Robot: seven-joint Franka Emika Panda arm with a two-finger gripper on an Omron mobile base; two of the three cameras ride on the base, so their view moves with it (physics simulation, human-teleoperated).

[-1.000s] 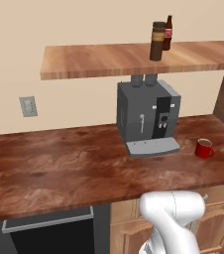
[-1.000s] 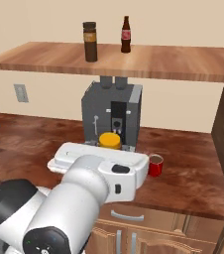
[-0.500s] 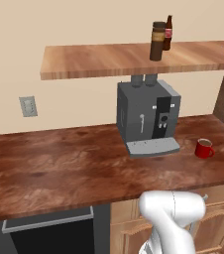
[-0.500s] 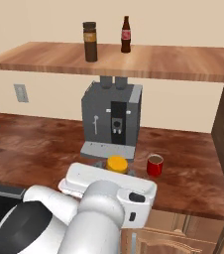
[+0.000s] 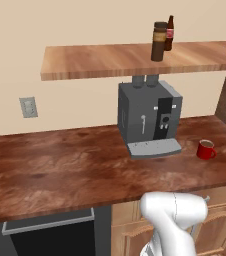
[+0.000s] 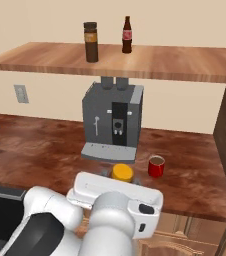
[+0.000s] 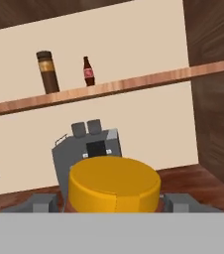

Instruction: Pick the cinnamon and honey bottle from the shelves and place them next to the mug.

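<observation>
My pincer (image 7: 114, 201) is clenched on the amber-orange honey bottle with a yellowish cap (image 7: 114, 184), near side of the counter, left of the small glossy red mug (image 6: 156, 166). Dark brown cylindrical cinnamon jar (image 6: 90, 42) stands on the reddish-brown wooden shelf plank (image 6: 45, 57).

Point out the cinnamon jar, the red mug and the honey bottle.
cinnamon jar (image 6: 90, 42): right base view, on the tan band near its top.
red mug (image 5: 204, 149): left base view, on its side wall.
honey bottle (image 7: 114, 185): hand view, on its yellow cap, between the claw's fingers.
</observation>
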